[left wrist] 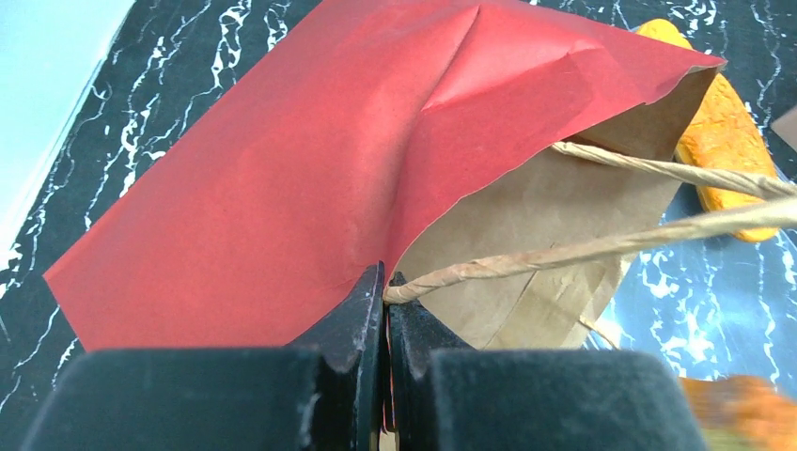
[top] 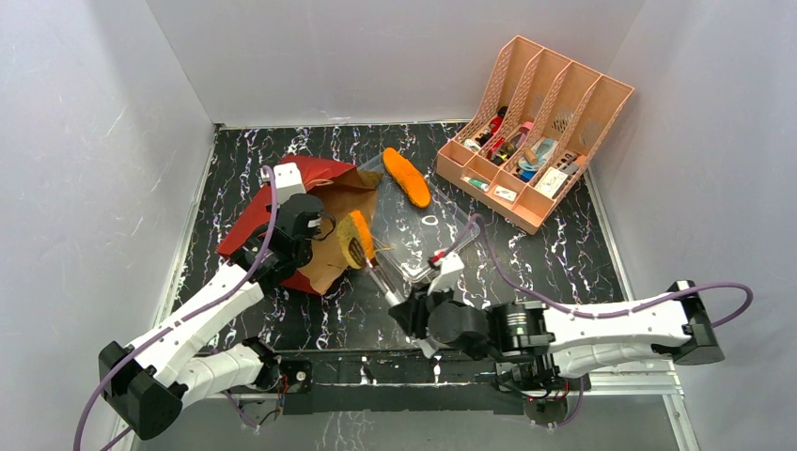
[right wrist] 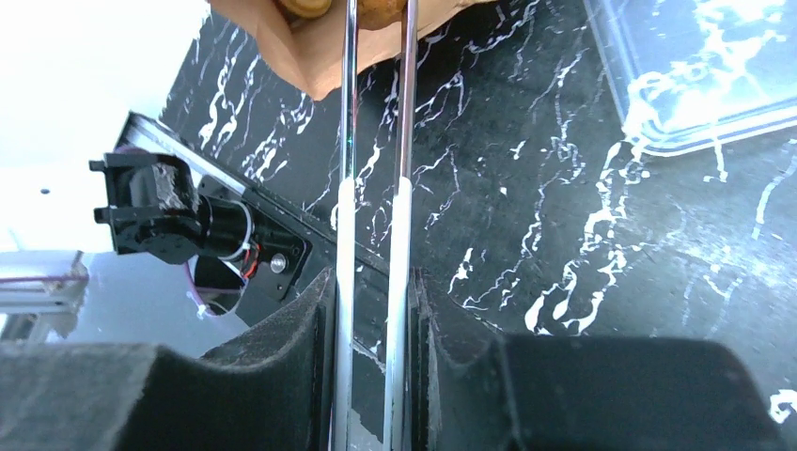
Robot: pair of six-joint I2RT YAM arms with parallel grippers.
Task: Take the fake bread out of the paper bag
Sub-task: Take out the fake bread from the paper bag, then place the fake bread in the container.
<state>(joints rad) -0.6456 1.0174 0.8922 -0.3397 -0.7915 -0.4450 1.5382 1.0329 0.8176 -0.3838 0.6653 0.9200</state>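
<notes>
Right wrist: slim metal tongs (right wrist: 374, 141) and tan round bread piece (right wrist: 376, 11) cut off at top edge. Left wrist: orange-brown patch (left wrist: 742, 412), lower-right corner, blurred, unidentifiable. Depths of glossy red paper bag (left wrist: 282, 188) hidden.

Overhead view, two close wrist views

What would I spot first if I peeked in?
The bright red paper bag lying on its side at the left of the black table, its twisted handle pinched in the left jaws. Then the metal tongs in the right jaws, nipping a round bread piece at the bag's mouth, and the orange loaf behind on a clear tray.
</notes>
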